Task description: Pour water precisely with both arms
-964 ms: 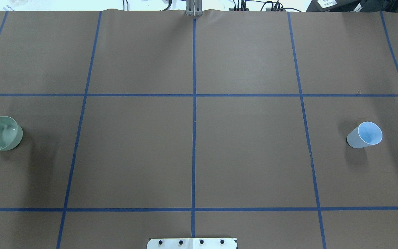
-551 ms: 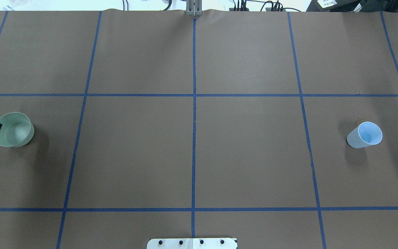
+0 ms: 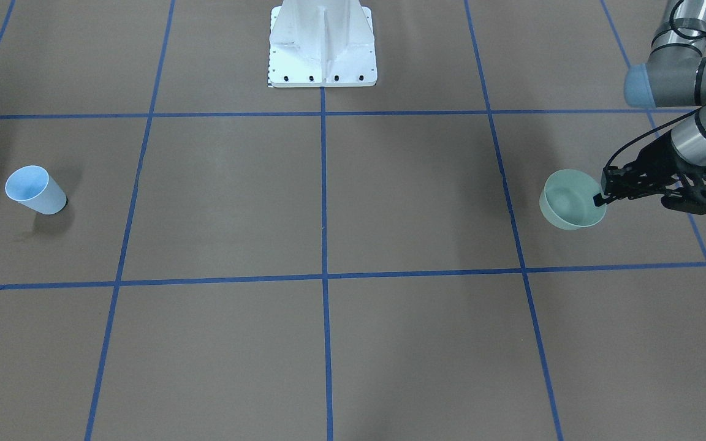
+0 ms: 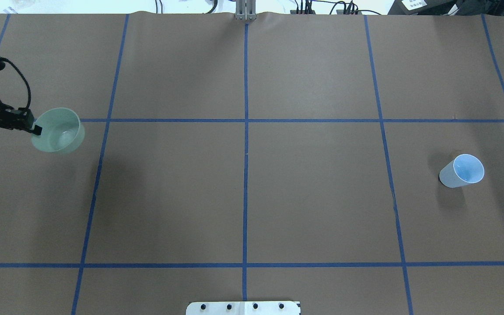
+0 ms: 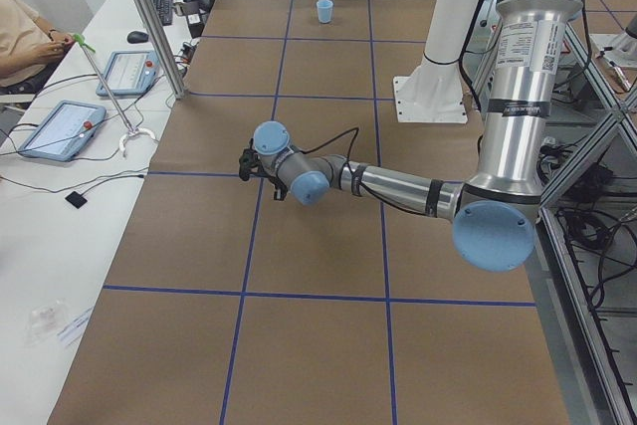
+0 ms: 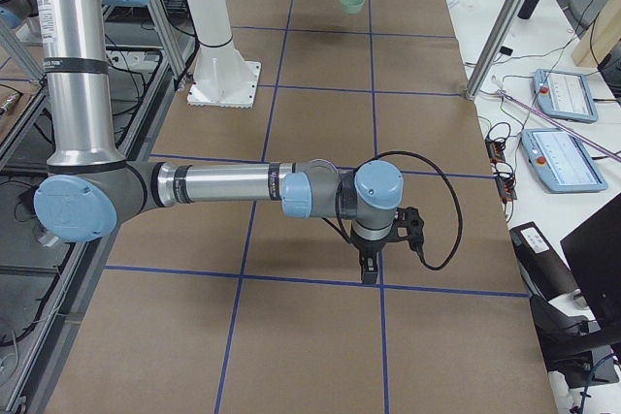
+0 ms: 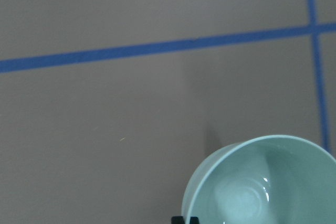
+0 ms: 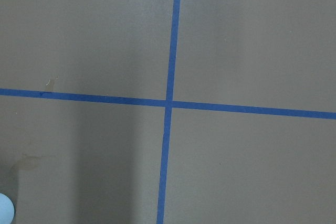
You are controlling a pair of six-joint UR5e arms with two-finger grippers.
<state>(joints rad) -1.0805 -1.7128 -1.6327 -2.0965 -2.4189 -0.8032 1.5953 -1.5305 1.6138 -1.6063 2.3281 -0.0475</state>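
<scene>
left hand (image 4: 36,129) clamped on the frame-left rim of the bowl (image 4: 61,127), water (image 4: 63,139) inside, at upper left of overhead frame; cup (image 4: 461,171) stands far across the table (image 4: 313,197) at mid-right, probably nearer the right hand (image 6: 370,270), grip state cannot tell.

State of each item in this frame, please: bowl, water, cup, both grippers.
green bowl: upright, held by its rim, raised off the table.
water: faint shine in the bowl's bottom, not pouring.
blue cup: upright on the table, untouched.
left gripper: shut on the green bowl's rim.
right gripper: pointing down, holding nothing; open or shut, cannot tell.
</scene>
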